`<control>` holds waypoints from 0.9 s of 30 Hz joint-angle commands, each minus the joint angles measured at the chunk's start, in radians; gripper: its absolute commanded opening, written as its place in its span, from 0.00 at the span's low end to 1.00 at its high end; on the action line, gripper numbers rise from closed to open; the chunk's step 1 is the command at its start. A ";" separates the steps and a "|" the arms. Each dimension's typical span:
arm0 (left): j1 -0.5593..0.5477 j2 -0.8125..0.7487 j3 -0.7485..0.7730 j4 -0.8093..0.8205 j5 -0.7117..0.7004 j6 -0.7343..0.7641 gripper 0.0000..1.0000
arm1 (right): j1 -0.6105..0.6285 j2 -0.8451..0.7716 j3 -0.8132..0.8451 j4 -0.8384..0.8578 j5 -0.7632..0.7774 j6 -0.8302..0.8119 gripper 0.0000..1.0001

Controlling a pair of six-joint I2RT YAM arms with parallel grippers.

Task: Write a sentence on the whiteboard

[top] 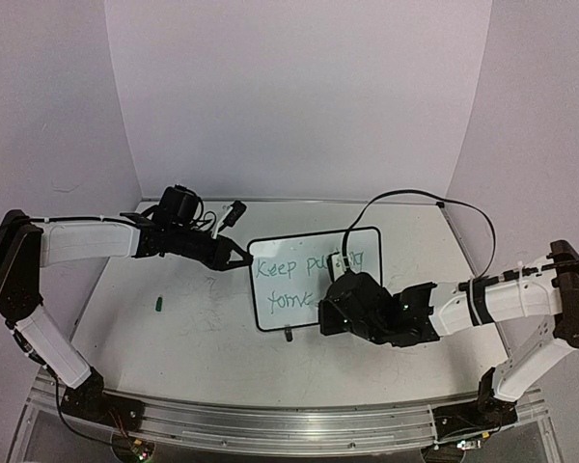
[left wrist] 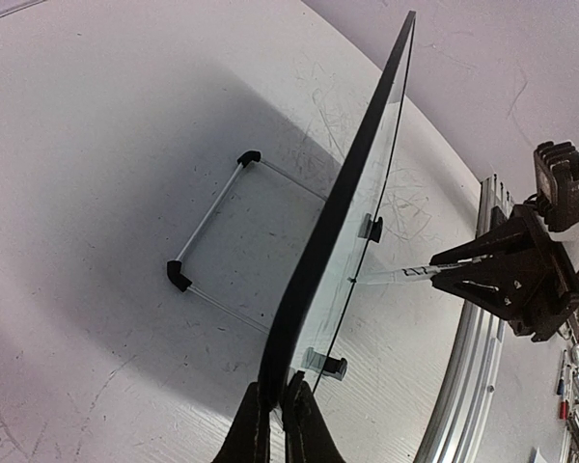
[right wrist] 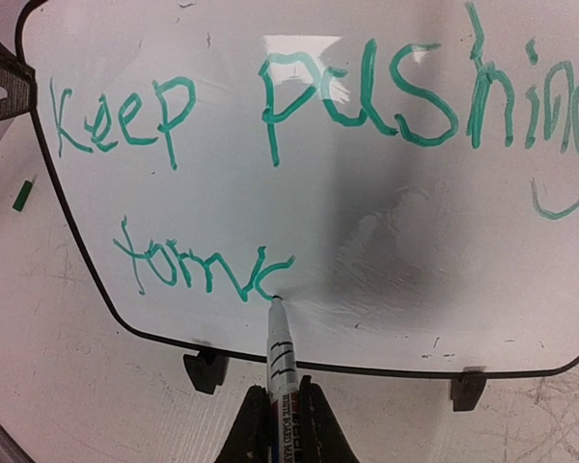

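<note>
One whiteboard (right wrist: 367, 251), two black feet (right wrist: 205, 369), one green sentence (right wrist: 273, 106), one green cap (top: 159, 304); left claw (left wrist: 275, 424) closed on the whiteboard's edge, right claw (right wrist: 280, 429) gripping one marker (right wrist: 280, 357).

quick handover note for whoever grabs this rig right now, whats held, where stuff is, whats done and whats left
Left tool: shut on the left rim of the whiteboard, bracing it.
Right tool: shut on the marker, tip touching the board at the end of line two.
Whiteboard stands on its feet mid-table, facing the arms. A small green piece, likely the cap, lies on the table to its left.
Done: the sentence reads "Keep pushing" on line one; line two has only the start of "forward".
Left: finish that word, then lift the marker off.
</note>
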 commanded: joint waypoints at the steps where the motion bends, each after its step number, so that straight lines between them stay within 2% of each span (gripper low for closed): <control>1: -0.002 -0.016 0.031 -0.011 -0.047 0.030 0.00 | -0.006 -0.030 0.014 -0.003 0.090 0.004 0.00; 27: -0.002 -0.021 0.031 -0.011 -0.049 0.031 0.00 | -0.023 -0.036 0.055 0.042 0.123 -0.041 0.00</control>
